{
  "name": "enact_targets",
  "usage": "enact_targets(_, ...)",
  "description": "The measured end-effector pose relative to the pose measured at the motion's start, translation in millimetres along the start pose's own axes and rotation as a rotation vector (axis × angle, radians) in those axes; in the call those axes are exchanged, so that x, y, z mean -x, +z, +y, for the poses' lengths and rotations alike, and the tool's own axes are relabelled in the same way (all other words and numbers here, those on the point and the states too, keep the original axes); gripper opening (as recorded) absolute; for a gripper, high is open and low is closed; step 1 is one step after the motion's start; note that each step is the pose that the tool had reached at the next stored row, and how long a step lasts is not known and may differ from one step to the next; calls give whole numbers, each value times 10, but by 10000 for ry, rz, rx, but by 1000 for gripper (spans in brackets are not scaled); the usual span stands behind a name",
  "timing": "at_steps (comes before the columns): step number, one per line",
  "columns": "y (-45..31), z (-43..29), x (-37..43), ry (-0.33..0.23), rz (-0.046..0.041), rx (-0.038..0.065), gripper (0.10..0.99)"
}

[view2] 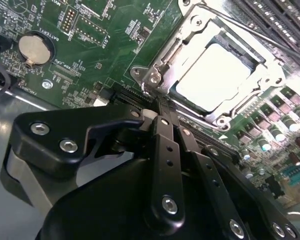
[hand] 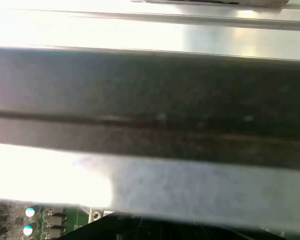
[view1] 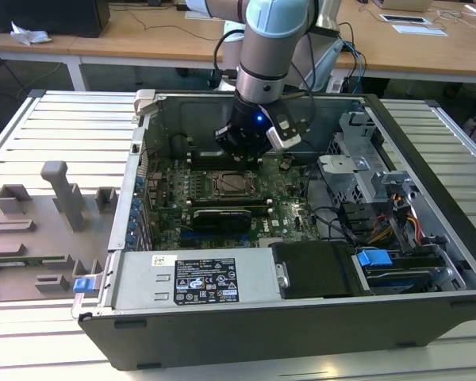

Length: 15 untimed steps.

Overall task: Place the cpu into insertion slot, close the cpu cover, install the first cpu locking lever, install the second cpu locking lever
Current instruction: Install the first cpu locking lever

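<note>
The cpu (view2: 214, 75), a pale silvery square, lies in the insertion slot (view1: 232, 183) on the green motherboard (view2: 105, 45). The cpu cover (view2: 157, 70), a metal frame, lies down around it. A thin metal locking lever (view2: 250, 29) runs along the socket's far side; whether it is latched I cannot tell. In the exterior view my gripper (view1: 246, 147) hangs inside the case just behind the socket. In the second wrist view the gripper (view2: 162, 119) sits close to the cover's corner, its black fingers (view2: 166, 145) shut together with nothing between them.
The open computer case (view1: 428, 302) has a power supply (view1: 194, 278) along its front and drive bays with cables (view1: 381, 206) at the exterior view's right. A black card (view1: 222, 216) sits in front of the socket. A coin battery (view2: 35, 47) and memory slots (view2: 285, 17) flank it.
</note>
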State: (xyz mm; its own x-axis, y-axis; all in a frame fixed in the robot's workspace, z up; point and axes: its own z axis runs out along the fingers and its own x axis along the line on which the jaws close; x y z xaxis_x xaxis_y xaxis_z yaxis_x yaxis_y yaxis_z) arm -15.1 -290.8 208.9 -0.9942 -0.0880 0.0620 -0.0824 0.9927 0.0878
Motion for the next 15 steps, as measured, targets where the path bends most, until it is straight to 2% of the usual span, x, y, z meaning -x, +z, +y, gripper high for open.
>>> enact_targets(3, -63, 2, -5, 2, 1, -6, 106)
enact_targets(6, -77, -24, -8, 1, 1, -6, 106)
enact_targets(9, -82, -88, -13, 1, 1, -7, 106)
enact_targets(15, -98, -268, -29, 1, 1, -7, 106)
